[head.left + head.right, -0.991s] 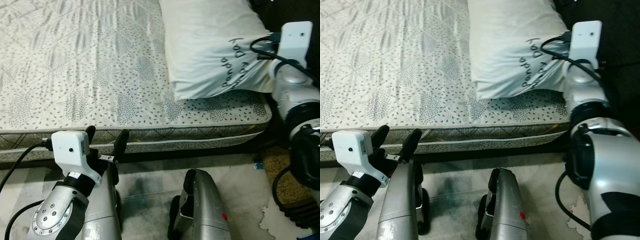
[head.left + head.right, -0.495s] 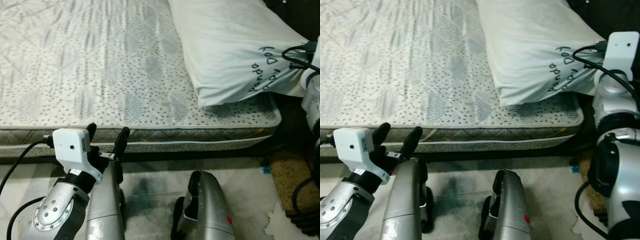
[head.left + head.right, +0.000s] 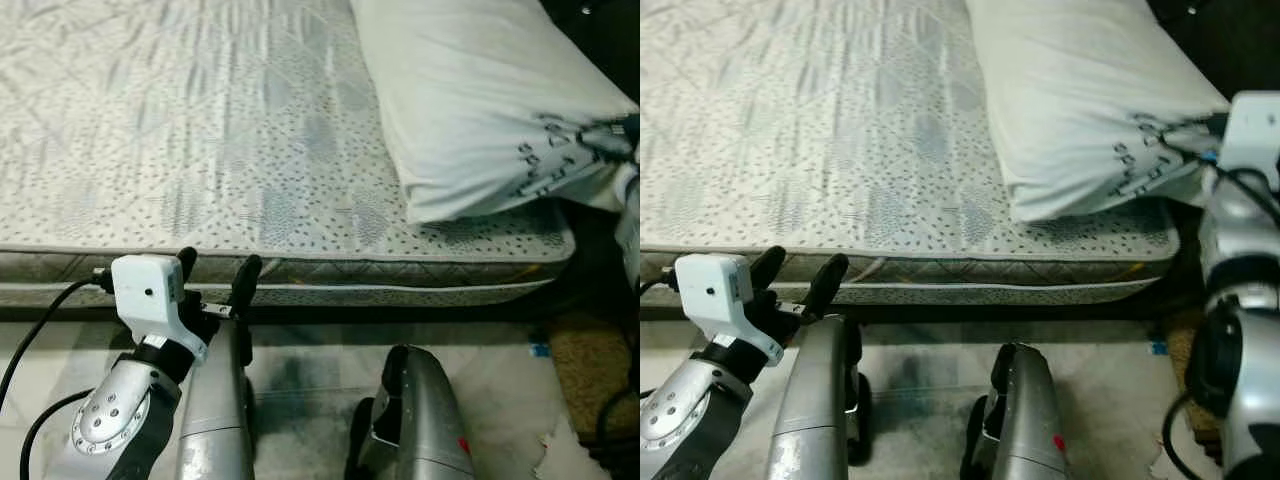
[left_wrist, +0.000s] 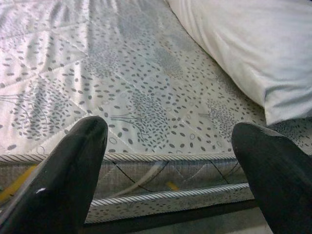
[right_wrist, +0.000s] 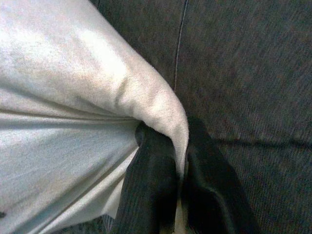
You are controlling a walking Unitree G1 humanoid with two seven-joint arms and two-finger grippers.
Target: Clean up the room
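Observation:
A white pillow point(image 3: 480, 100) with dark lettering lies on the right part of the patterned mattress point(image 3: 180, 130). My right gripper point(image 5: 179, 146) is shut on the pillow's point(image 5: 73, 97) near right corner, cloth pinched between its two black fingers point(image 5: 151, 185); its wrist point(image 3: 1245, 150) stands at the bed's right edge. My left gripper point(image 3: 215, 270) hangs open low in front of the mattress's side, its fingers point(image 4: 73, 170) wide apart with nothing between them.
Dark upholstery point(image 5: 243, 73) lies behind the pillow's corner. My two silver legs point(image 3: 420, 420) stand on the pale floor point(image 3: 300, 370) close to the bed's edge. A brown mat point(image 3: 585, 360) lies on the floor at the right.
The view has shifted left and the pillow's held corner now reads blurred at the far right. The right wrist sits further right in the picture. The left gripper stays open and still.

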